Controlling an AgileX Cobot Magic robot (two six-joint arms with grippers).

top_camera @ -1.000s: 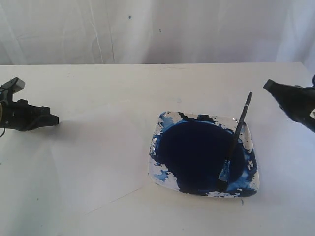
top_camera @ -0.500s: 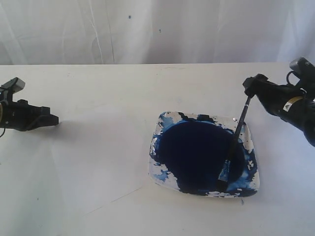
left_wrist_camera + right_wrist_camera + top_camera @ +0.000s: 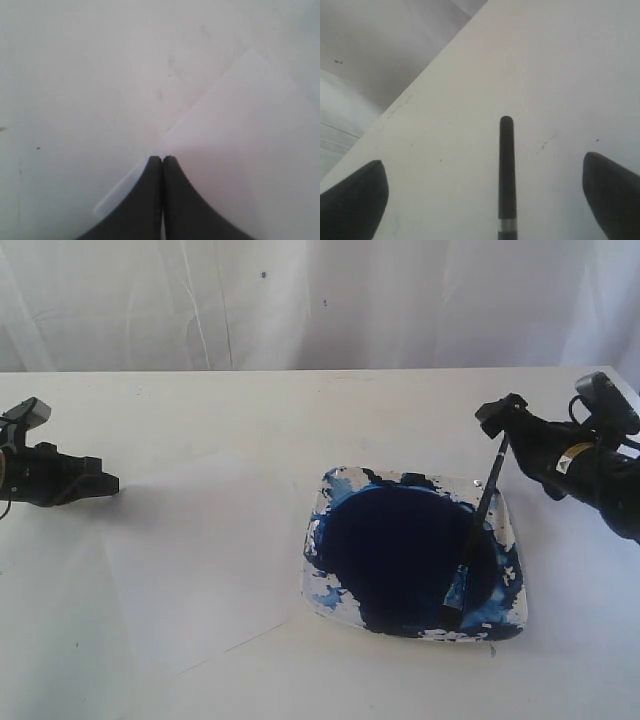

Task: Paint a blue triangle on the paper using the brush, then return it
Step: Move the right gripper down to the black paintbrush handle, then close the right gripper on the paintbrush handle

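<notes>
The brush [image 3: 480, 518] leans in the paint dish [image 3: 511, 532], bristles down in the dark blue pool [image 3: 400, 550] and black handle pointing up and to the right. My right gripper [image 3: 508, 425] is open around the handle's top end. In the right wrist view the handle [image 3: 506, 170] stands between the wide-apart fingers of that gripper [image 3: 484, 167], touching neither. The paper [image 3: 200, 560] lies left of the dish, and no blue triangle shows on it. My left gripper [image 3: 112, 482] is shut and empty at the paper's left edge; in its own view that gripper [image 3: 162, 159] sits at the paper [image 3: 240, 140].
The dish rim is smeared with blue and white patches. A white curtain [image 3: 320, 300] hangs behind the table's far edge. The right arm [image 3: 600, 470] reaches in from the right side.
The right arm has come in from the right edge to the top of the brush handle, and its jaws have opened wide. The left arm and the brush have not moved.
</notes>
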